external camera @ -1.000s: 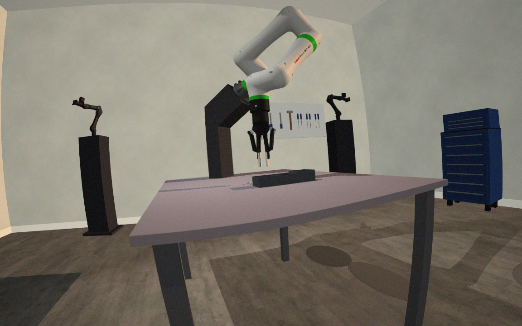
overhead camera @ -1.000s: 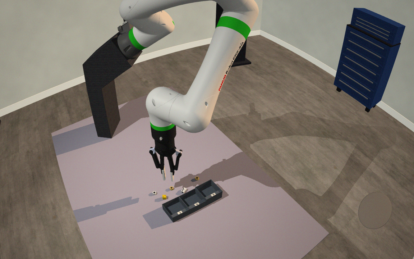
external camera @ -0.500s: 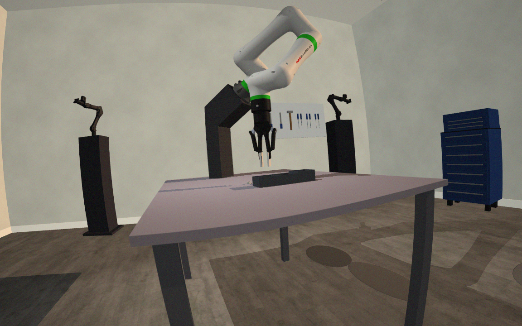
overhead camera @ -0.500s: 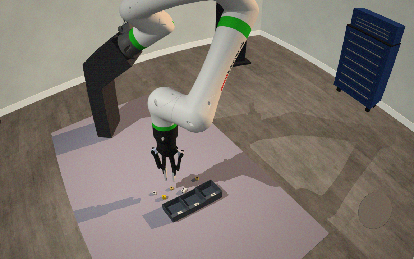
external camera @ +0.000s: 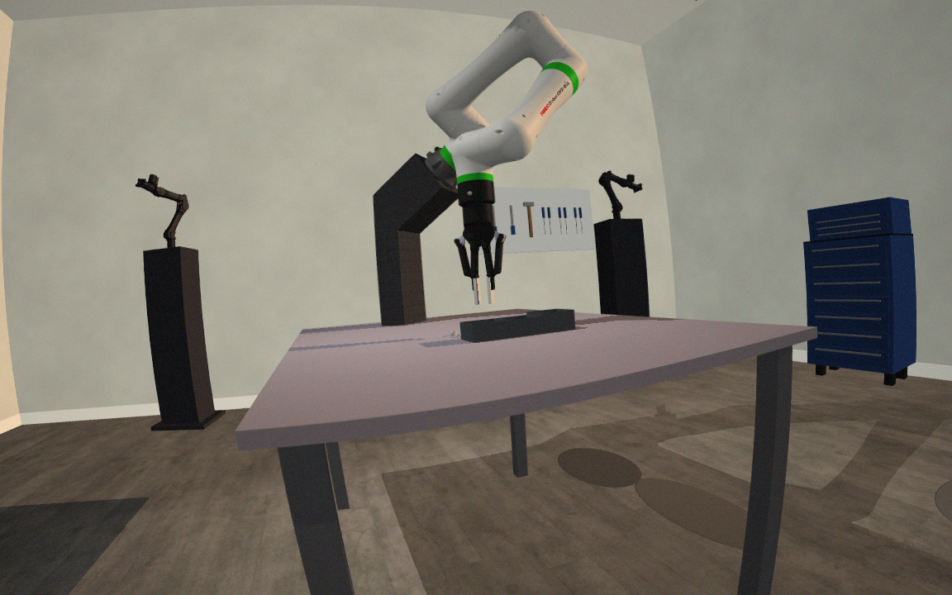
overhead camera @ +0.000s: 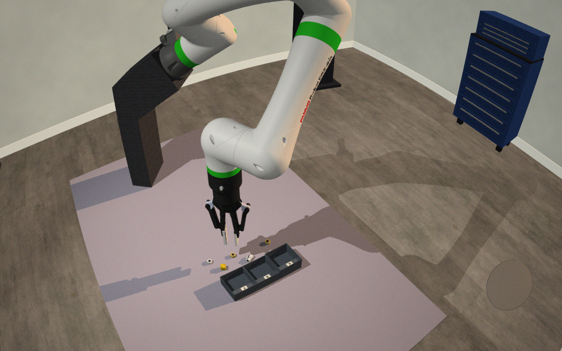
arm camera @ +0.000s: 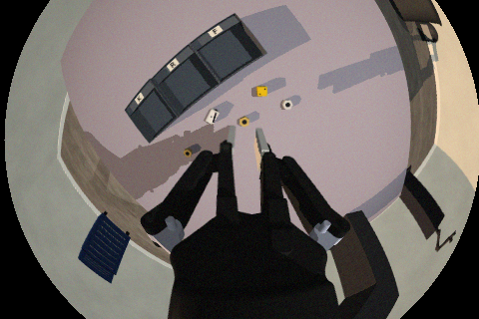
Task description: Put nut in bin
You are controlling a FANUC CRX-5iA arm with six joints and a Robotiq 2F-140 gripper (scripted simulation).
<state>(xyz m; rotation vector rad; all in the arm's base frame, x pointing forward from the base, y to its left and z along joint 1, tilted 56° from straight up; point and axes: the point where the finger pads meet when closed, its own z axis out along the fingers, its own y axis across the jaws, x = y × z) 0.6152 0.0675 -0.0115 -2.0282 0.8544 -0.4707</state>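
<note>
My gripper [overhead camera: 230,240] [external camera: 483,299] [arm camera: 244,136] points straight down a little above the table [overhead camera: 143,226] [external camera: 464,369]. Its fingers stand a narrow gap apart with nothing between them. Just beyond the fingertips lies a brass nut [overhead camera: 232,254] [arm camera: 243,122]. A second brass nut [overhead camera: 267,241] [arm camera: 188,154] lies in the arm's shadow, and a white nut [overhead camera: 209,262] [arm camera: 286,104] lies on the other side. A dark row of three bins [overhead camera: 270,281] [external camera: 516,326] [arm camera: 251,39] stands flat and empty. Its labels read K, R and F.
A small yellow cube [overhead camera: 222,267] [arm camera: 262,92] and a small white block [overhead camera: 250,257] [arm camera: 214,115] lie between the nuts and the bins. The arm's black pedestal [overhead camera: 136,130] stands at the table's far corner.
</note>
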